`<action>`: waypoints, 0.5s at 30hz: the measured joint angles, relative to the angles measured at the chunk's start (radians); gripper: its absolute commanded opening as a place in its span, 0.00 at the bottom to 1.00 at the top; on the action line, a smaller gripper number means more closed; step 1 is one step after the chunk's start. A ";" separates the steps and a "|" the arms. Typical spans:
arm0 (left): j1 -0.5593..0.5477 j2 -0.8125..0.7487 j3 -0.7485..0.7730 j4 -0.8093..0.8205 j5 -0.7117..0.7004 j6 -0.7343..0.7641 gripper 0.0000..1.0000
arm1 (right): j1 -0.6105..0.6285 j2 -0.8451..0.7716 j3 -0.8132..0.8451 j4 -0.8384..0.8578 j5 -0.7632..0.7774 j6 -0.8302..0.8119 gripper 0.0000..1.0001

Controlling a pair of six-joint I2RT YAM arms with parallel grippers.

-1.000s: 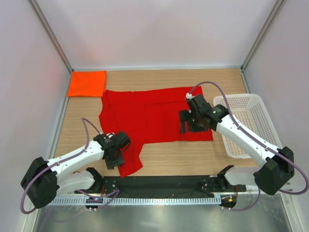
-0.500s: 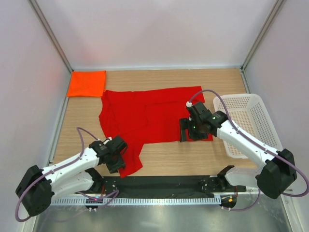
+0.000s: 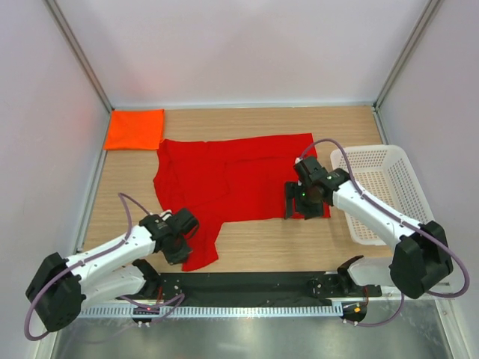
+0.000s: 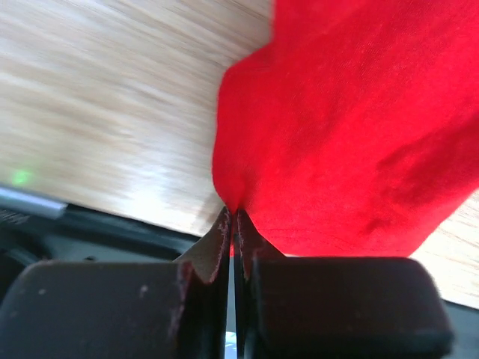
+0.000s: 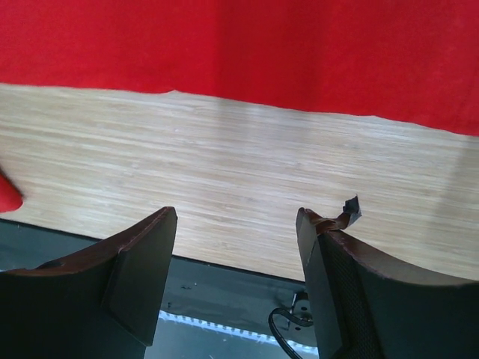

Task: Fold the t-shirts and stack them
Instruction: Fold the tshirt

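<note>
Cloth tents up from the closed jaws of my left gripper, which is clamped on a peak of the red t-shirt just above the wooden table. From overhead, that hold sits on the near sleeve, which juts toward the arm bases at the shirt's left end.

The right gripper hangs with its jaws spread wide and only bare wood between them. The shirt's near edge lies just beyond its fingertips, close to the garment's near right corner.

To fold well, I judge that I must bring the right jaws forward and down onto that edge and catch the cloth cleanly. Only then should I lift both arms together, carrying the near side over the far side at matched height so the fabric lands flat without dragging or bunching.

The red t-shirt lies spread mid-table, its long axis running left to right. The sleeves sit at the left, so I read the collar as pointing toward the left wall. The hem points toward the white mesh basket, which stands just beside that end. The orange t-shirt, folded into a neat rectangle, rests at the far left corner, just beside the red one's far shoulder.
</note>
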 measured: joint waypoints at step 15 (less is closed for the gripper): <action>0.000 -0.156 0.186 -0.325 -0.219 -0.081 0.00 | -0.182 0.123 -0.007 -0.015 0.102 -0.034 0.62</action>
